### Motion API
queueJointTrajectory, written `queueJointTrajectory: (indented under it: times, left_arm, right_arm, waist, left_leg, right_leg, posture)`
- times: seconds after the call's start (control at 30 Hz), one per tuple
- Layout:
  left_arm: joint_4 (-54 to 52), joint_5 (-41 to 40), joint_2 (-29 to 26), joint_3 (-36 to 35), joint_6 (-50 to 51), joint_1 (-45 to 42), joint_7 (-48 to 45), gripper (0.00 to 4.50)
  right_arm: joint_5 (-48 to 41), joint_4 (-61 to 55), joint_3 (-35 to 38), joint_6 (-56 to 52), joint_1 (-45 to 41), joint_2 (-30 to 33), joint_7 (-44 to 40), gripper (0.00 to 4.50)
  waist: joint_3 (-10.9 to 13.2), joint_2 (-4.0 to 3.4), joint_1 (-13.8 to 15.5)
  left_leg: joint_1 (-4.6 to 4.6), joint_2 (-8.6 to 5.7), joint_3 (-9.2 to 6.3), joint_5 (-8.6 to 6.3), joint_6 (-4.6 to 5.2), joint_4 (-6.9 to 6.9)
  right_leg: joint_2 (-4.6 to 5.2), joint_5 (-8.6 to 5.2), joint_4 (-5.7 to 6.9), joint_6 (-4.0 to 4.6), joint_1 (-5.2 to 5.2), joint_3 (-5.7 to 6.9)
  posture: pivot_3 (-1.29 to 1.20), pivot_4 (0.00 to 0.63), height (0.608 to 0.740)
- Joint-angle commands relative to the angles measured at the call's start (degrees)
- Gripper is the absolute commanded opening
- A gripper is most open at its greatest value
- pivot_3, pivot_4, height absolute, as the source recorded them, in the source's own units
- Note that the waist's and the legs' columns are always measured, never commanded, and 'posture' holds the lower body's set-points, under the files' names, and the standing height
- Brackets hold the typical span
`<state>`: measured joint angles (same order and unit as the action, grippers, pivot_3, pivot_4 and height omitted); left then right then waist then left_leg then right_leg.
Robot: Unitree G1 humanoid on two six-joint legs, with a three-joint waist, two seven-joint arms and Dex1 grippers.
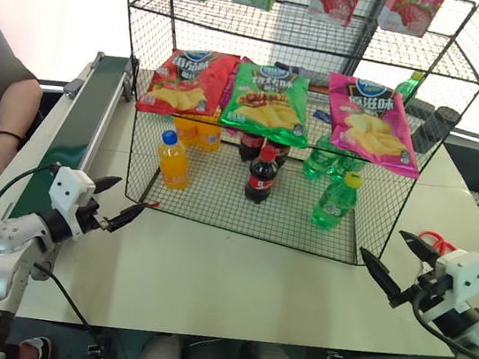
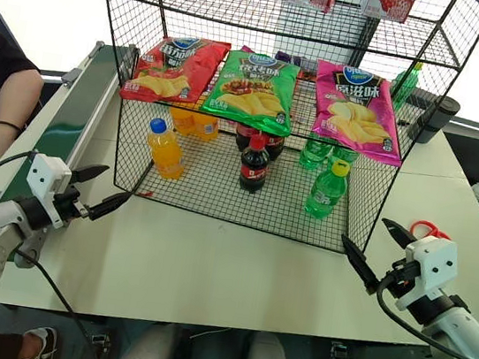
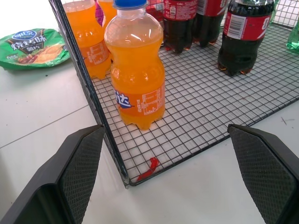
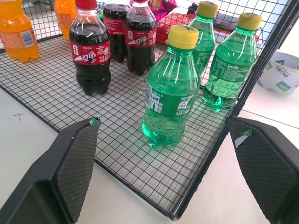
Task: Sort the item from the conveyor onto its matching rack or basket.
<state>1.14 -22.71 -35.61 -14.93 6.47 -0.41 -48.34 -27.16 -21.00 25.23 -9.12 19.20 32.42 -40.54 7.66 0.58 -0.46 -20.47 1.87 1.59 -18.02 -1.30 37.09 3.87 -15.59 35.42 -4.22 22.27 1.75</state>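
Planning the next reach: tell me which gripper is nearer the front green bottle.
Right. The right gripper is open beside the rack's corner near the green bottle; the left gripper is across, by the orange bottle.

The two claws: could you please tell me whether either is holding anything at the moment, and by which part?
Nothing is held. The left claw and the right claw are both open and empty, hovering over the white table in front of the black wire-mesh rack.

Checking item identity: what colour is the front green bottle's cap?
Yellow cap, clearest in the right wrist view.
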Motion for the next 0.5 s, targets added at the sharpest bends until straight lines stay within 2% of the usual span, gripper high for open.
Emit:
queueJointTrajectory:
  times: [0.03,0.5]
  left_arm:
    - [-0.4,-0.3,0.1,-0.8,-1.8,-0.4,-0.3,4.50]
    - [3.5,0.2,0.8,-1.0,-4.6,-0.8,-0.8,4.50]
  right_arm:
    - [-0.1,-1.6,0.3,0.6,-0.1,-0.2,0.3,4.48]
    - [0.2,-1.0,-0.5,1.0,-0.6,-0.2,0.6,4.48]
  waist:
    - [0.0,0.00,0.0]
    - [0.0,0.00,0.0]
  left_leg:
    - [0.00,0.00,0.00,0.00,0.00,0.00]
    - [0.00,0.00,0.00,0.00,0.00,-0.01]
  right_leg:
    - [0.00,0.00,0.00,0.00,0.00,0.00]
    - [0.02,0.00,0.00,0.00,0.01,0.00]
  posture:
    - [0.00,0.150,0.740]
    - [0.00,0.150,0.740]
